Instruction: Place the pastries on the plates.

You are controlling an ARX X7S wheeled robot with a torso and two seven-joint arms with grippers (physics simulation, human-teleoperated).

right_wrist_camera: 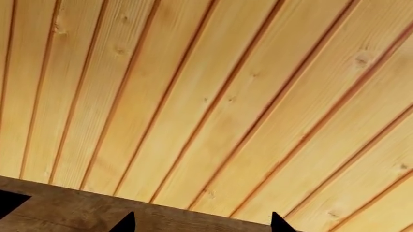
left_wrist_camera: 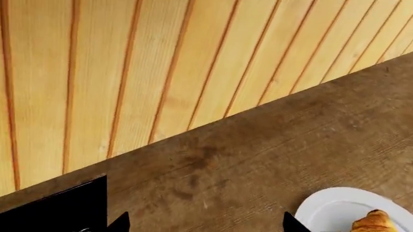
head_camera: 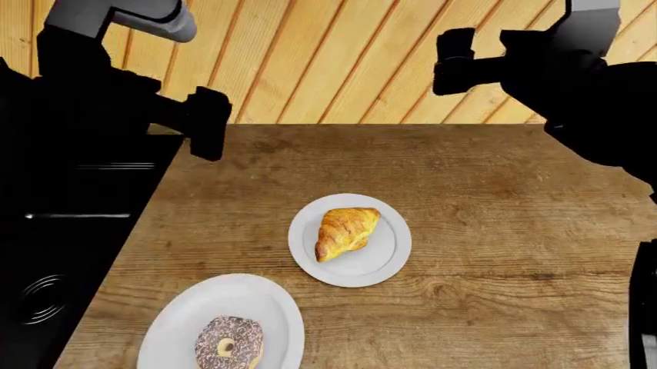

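Golden croissant [head_camera: 346, 232] on small plate [head_camera: 349, 240]; donut [head_camera: 228, 343] on large plate [head_camera: 221, 327]
Wooden tabletop [head_camera: 493, 231]; left gripper [left_wrist_camera: 205, 227] and right gripper [right_wrist_camera: 201, 223] raised, fingertips apart, empty

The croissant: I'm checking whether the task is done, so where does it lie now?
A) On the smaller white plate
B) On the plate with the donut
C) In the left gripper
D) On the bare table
A: the croissant rests on the smaller plate, while the donut has its own larger plate.
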